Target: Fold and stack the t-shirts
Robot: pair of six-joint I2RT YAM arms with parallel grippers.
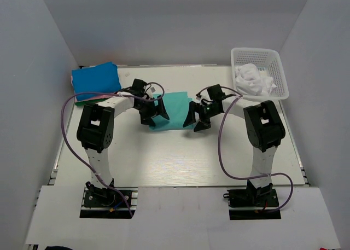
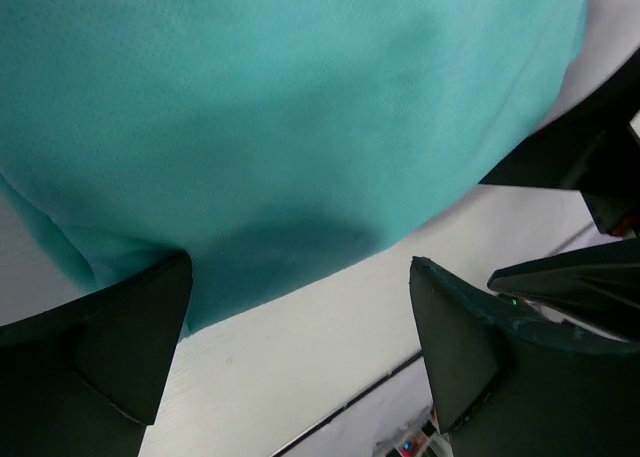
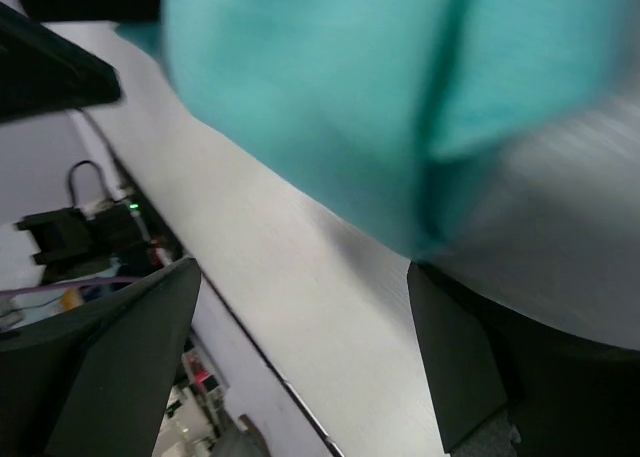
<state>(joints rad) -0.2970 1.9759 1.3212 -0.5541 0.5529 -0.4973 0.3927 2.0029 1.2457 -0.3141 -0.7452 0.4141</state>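
A teal-green t-shirt [image 1: 176, 109], folded into a small rectangle, lies flat at the table's centre. My left gripper [image 1: 156, 114] is open and empty over its left edge. In the left wrist view the shirt [image 2: 280, 107] fills the top, and its near edge lies between the spread fingers [image 2: 120, 347]. My right gripper [image 1: 197, 118] is open and empty at the shirt's right near corner. The right wrist view shows the shirt [image 3: 330, 87] blurred above the open gripper [image 3: 300, 347]. A bright blue folded shirt [image 1: 95, 79] tops a stack at the back left, with pink and green edges under it.
A white lattice basket [image 1: 273, 58] stands at the back right and holds a crumpled white shirt [image 1: 252, 79]. White walls enclose the table on the left, back and right. Purple cables loop beside both arms.
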